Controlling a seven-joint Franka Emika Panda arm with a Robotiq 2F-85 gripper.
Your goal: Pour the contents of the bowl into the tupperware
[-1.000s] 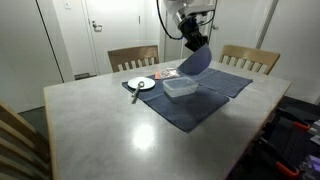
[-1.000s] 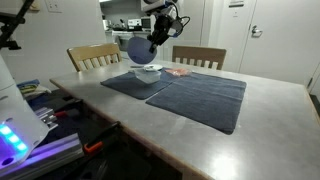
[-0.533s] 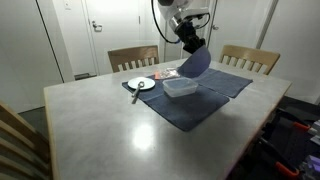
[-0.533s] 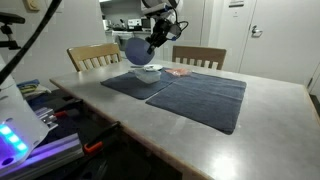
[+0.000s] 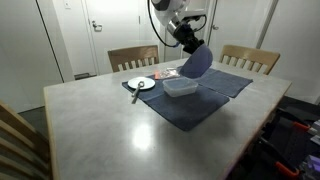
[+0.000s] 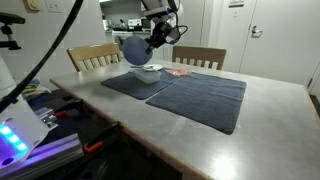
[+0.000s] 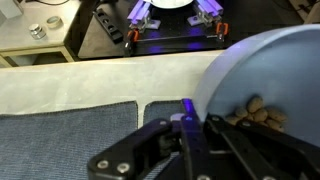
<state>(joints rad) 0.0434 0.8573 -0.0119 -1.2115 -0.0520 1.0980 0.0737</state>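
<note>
My gripper [image 5: 190, 42] is shut on the rim of the blue-purple bowl [image 5: 197, 62], which is tipped steeply on its side above the clear tupperware [image 5: 180, 88]. In an exterior view the bowl [image 6: 136, 49] hangs over the tupperware [image 6: 147, 72] on the dark mat. In the wrist view the bowl [image 7: 265, 75] fills the right side, with light brown nut-like pieces [image 7: 258, 112] gathered in its lower part. The gripper [image 7: 190, 135] fingers clamp the bowl's rim, one on each side.
A small white plate [image 5: 141, 84] with a utensil sits beside the tupperware. Dark blue cloth mats [image 5: 195, 95] cover the far part of the table [image 5: 100, 130]. Wooden chairs [image 5: 133, 58] stand behind the table. A pink item [image 6: 179, 72] lies on a mat.
The arm has shifted slightly and the bowl has stayed tilted over the tupperware; otherwise little has moved.
</note>
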